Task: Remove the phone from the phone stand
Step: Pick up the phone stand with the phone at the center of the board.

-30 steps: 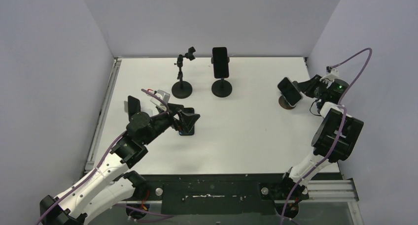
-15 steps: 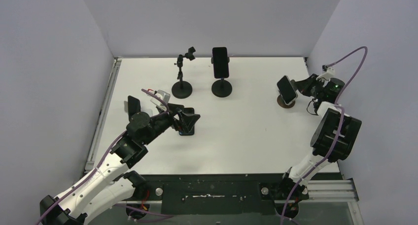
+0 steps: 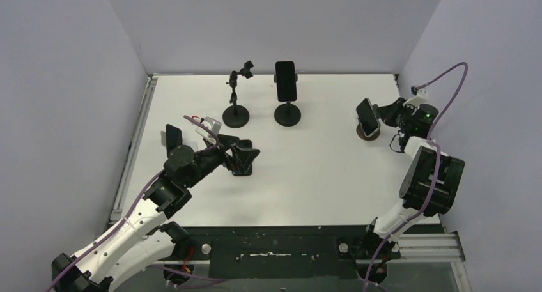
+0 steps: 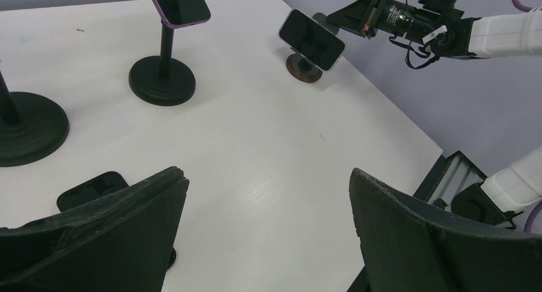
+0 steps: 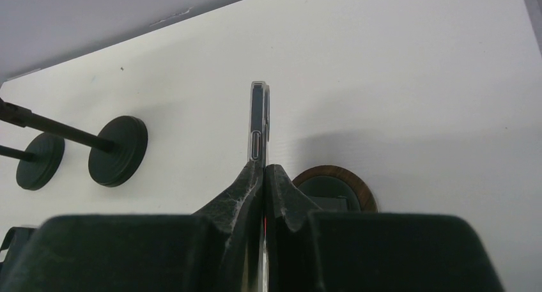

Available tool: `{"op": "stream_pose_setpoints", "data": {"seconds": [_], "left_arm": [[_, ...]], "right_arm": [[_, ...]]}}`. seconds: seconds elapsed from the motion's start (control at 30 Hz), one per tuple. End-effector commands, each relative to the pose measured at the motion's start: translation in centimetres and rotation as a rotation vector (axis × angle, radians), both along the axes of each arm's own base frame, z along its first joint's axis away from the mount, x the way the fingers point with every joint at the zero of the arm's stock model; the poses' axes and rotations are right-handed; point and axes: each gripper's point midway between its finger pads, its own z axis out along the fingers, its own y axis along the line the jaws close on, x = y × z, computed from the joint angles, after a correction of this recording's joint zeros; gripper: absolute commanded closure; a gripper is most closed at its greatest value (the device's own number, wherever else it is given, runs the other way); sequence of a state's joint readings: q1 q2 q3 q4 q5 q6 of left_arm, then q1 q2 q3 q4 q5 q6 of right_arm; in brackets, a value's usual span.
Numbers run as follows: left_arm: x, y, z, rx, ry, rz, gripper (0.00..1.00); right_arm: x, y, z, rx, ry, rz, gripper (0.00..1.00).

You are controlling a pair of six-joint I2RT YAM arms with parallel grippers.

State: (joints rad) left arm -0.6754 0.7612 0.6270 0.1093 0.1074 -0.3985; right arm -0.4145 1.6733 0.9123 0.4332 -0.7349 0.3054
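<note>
My right gripper (image 3: 378,113) is shut on a dark phone (image 3: 365,115), which it holds by the edge. In the right wrist view the phone (image 5: 258,122) stands edge-on between my fingertips (image 5: 264,167), just left of a round wood-rimmed stand (image 5: 332,190). That stand (image 3: 368,133) sits on the table under the phone. The left wrist view shows the phone (image 4: 312,39) tilted above the stand (image 4: 303,68). My left gripper (image 3: 246,158) is open and empty, well above the table (image 4: 268,177).
A second phone (image 3: 286,80) sits on a tall black stand (image 3: 287,115) at the back. An empty clamp stand (image 3: 236,116) is beside it. Another dark phone (image 4: 89,188) lies flat by my left fingers. The right wall is close behind the right arm.
My right gripper has drawn the phone slightly left, still on the round stand. The stand has moved with it. The left arm has not moved.
</note>
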Motion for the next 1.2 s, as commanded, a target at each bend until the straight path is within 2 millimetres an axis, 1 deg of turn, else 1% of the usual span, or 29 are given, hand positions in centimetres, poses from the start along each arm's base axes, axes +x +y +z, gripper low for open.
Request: {"op": "stream_pose_setpoints", "data": {"seconds": [0.0, 0.1, 0.13, 0.27, 0.37, 0.43, 0.5, 0.7, 0.83, 0.9, 1.17], "left_arm": [[-0.3, -0.3, 1.4, -0.029, -0.054, -0.022, 0.03], [-0.3, -0.2, 1.5, -0.030, -0.055, -0.019, 0.03], [-0.3, -0.3, 1.5, -0.031, -0.054, -0.022, 0.03], [-0.4, -0.3, 1.5, -0.035, -0.053, -0.026, 0.03], [-0.4, -0.4, 1.6, -0.038, -0.054, -0.029, 0.03], [-0.4, -0.3, 1.6, -0.039, -0.055, -0.026, 0.03], [-0.4, -0.3, 1.6, -0.039, -0.055, -0.026, 0.03], [-0.5, -0.4, 1.5, -0.038, -0.054, -0.031, 0.03], [-0.5, -0.5, 1.5, -0.037, -0.052, -0.032, 0.03], [-0.5, -0.5, 1.5, -0.038, -0.051, -0.034, 0.03], [-0.4, -0.6, 1.4, -0.036, -0.050, -0.035, 0.03]], "right_arm": [[-0.9, 0.1, -0.7, -0.011, 0.032, -0.016, 1.00], [-1.4, -0.3, -1.4, -0.023, 0.053, -0.043, 1.00], [-1.5, -0.3, -1.4, -0.024, 0.056, -0.049, 0.98], [-1.6, -0.6, -1.3, -0.023, 0.061, -0.060, 0.82], [-1.7, -0.7, -1.4, -0.022, 0.068, -0.066, 0.67], [-1.7, -0.9, -1.5, -0.023, 0.072, -0.074, 0.61], [-1.8, -1.1, -1.5, -0.025, 0.073, -0.083, 0.58], [-1.8, -1.9, -0.8, 0.012, 0.048, -0.113, 0.56], [-1.7, -2.4, 0.1, 0.067, 0.009, -0.132, 0.48], [-1.7, -2.5, 0.3, 0.074, 0.002, -0.136, 0.46], [-1.4, -2.6, 1.6, 0.100, -0.043, -0.144, 0.47]]}}
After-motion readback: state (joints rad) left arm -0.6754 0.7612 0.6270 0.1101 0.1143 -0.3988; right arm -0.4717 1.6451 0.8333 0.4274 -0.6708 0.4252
